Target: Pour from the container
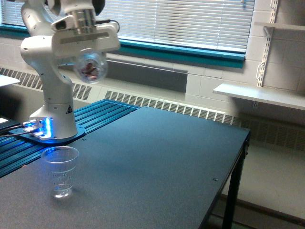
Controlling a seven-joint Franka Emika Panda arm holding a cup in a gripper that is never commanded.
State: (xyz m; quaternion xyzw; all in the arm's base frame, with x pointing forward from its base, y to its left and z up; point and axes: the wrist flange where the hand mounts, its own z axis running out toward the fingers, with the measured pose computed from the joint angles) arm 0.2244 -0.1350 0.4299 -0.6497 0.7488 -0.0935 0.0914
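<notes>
Jaws clamped on the container, upper left of frame, hanging just under the white gripper. Fingers mostly hidden behind the gripper body, but the container hangs from it with nothing else under it, so the grip is on it. Container is a small clear rounded jar, reddish-brown bits visible inside; looks tipped on its side or toward camera, exact angle hard to tell. Nothing seen falling from it.

Outward: arm rises from its blue-lit base at left, on blue ribbed rails. Clear ribbed plastic cup stands upright on the dark bench, lower left, well below the container and a bit to the frame's left of it. Likely the pour target, placed in front of the base within easy reach.

Judgement: container is carried high, probably to clear the cup rim; not yet over the cup, so pouring hasn't begun. Risk: pieces missing the cup's narrow mouth if tipped from this height.

Window blinds and a wall shelf behind.
</notes>
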